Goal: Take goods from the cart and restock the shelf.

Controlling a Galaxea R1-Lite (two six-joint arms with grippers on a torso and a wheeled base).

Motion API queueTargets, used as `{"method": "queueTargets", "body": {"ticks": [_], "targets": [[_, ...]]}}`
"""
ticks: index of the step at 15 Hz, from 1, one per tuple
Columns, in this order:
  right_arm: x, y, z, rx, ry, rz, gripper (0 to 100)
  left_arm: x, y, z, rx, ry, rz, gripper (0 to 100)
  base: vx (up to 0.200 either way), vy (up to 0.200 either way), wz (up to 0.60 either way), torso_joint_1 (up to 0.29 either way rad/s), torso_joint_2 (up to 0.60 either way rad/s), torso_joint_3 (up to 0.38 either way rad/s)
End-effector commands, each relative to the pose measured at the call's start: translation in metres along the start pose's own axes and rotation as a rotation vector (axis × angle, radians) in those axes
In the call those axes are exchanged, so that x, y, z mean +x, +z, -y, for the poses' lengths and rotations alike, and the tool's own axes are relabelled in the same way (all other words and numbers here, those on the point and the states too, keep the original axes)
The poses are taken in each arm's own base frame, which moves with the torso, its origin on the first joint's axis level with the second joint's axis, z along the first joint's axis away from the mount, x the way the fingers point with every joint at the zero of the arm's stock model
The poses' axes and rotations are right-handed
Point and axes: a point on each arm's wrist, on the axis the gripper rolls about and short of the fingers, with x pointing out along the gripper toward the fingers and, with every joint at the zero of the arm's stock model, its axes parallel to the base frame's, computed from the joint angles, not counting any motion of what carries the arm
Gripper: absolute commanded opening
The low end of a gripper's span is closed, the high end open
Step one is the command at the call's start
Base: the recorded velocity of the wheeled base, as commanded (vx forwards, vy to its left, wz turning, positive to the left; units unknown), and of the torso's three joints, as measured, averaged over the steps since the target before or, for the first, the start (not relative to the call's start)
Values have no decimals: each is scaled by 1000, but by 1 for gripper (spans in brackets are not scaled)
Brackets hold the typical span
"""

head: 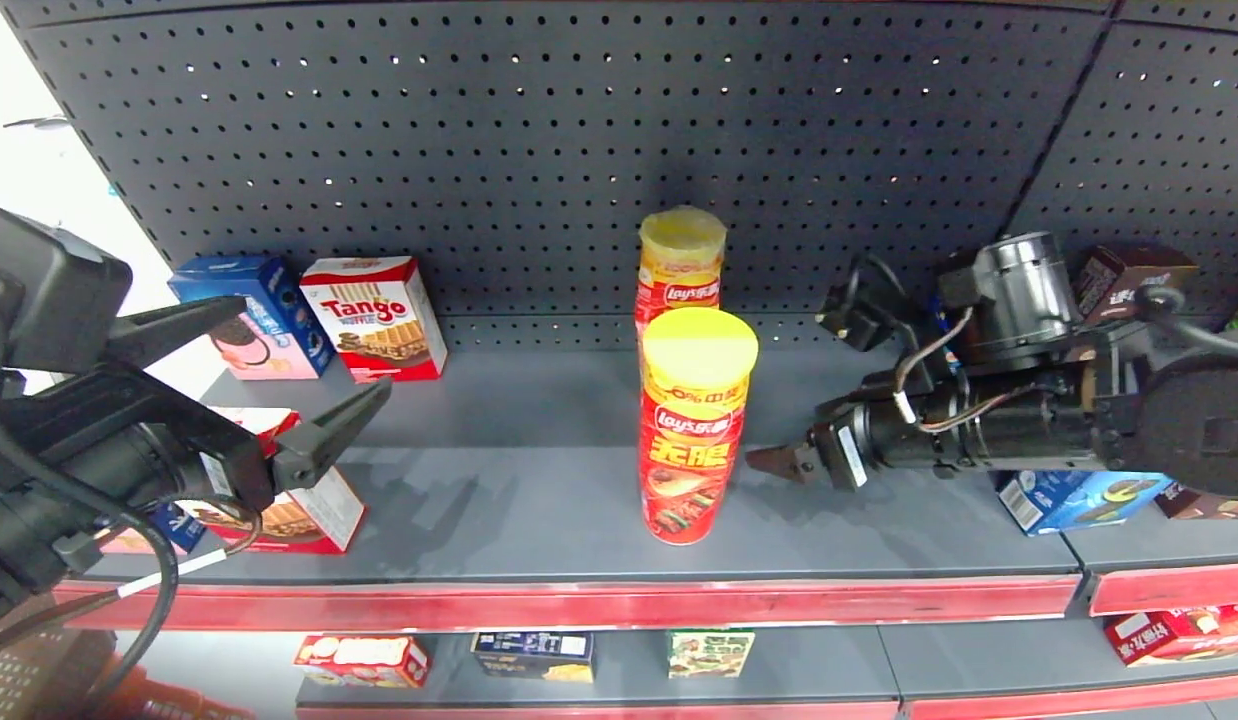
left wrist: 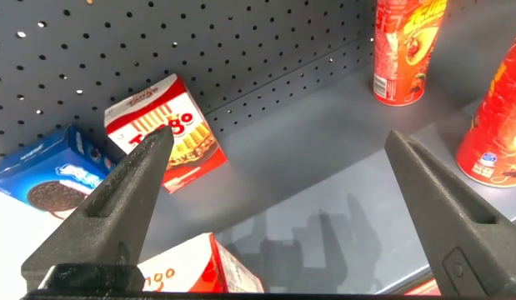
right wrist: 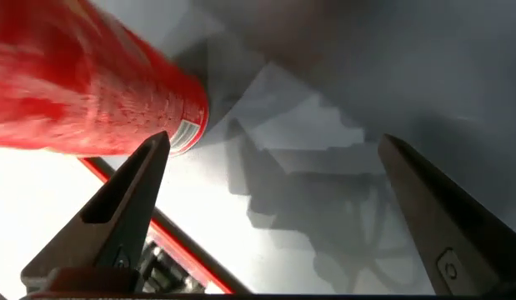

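Two red chip cans with yellow lids stand upright mid-shelf, the front can (head: 694,430) ahead of the back can (head: 681,265). My right gripper (head: 779,460) hovers just right of the front can, low over the shelf board (head: 539,500). In the right wrist view it (right wrist: 274,140) is open, with the front can (right wrist: 91,83) beside one finger, outside the jaws. My left gripper (head: 316,343) is open and holds nothing, above a red wafer box (head: 299,510) at the shelf's front left. In the left wrist view, both cans (left wrist: 499,125) (left wrist: 403,50) are at the upper right, outside its jaws.
A red wafer box (head: 384,315) and a blue cookie box (head: 254,315) stand at the back left against the pegboard. A brown box (head: 1129,275) and a blue box (head: 1079,500) sit behind my right arm. Small boxes (head: 534,655) line the lower shelf.
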Motion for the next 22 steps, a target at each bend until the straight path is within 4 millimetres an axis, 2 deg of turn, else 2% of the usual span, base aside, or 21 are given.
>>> {"method": "queueTargets", "body": {"ticks": [1, 3, 4, 5, 6, 7, 8, 9, 11, 12, 13, 15, 19, 20, 22], "targets": [[-86, 16, 6, 13, -80, 194, 100, -26, 11, -6, -3, 42, 66, 100, 0, 0, 0, 0, 0, 0], [-133, 4, 7, 33, -136, 266, 100, -52, 11, -6, -6, 60, 85, 100, 0, 0, 0, 0, 0, 0], [-161, -6, 4, 41, -164, 323, 100, -71, 5, -5, -5, 71, 91, 100, 0, 0, 0, 0, 0, 0], [-180, -17, 2, 42, -189, 370, 100, -88, 0, -3, -6, 78, 97, 100, 0, 0, 0, 0, 0, 0], [-190, -24, 0, 38, -206, 400, 100, -100, -6, -2, -4, 77, 87, 100, 0, 0, 0, 0, 0, 0], [-209, -41, -6, 36, -230, 457, 100, -127, -18, 2, -4, 73, 77, 100, 0, 0, 0, 0, 0, 0], [-217, -56, -11, 34, -228, 465, 100, -143, -25, 4, -3, 72, 68, 100, 0, 0, 0, 0, 0, 0], [-226, -80, -19, 33, -224, 470, 100, -166, -36, 7, -2, 64, 43, 100, 0, 0, 0, 0, 0, 0], [-236, -119, -29, 36, -233, 474, 100, -194, -54, 13, -2, 62, -1, 100, 0, 0, 0, 0, 0, 0], [-238, -139, -34, 38, -239, 473, 100, -202, -62, 15, -1, 79, -26, 100, 0, 0, 0, 0, 0, 0], [-238, -139, -34, 38, -239, 473, 100, -202, -62, 15, -1, 79, -26, 100, 0, 0, 0, 0, 0, 0], [-236, -198, -45, 100, -352, 458, 100, -204, -94, 28, -13, 113, -111, 100, 0, 0, 0, 0, 0, 0], [-218, -266, -59, 234, -620, 436, 100, -202, -134, 41, -16, 128, -206, 100, 0, 0, 0, 0, 0, 0], [-217, -276, -65, 254, -679, 423, 100, -202, -133, 41, -20, 153, -210, 100, 0, 0, 0, 0, 0, 0], [-219, -276, -65, 289, -750, 403, 100, -202, -133, 43, -23, 227, -233, 100, 0, 0, 0, 0, 0, 0]]}}
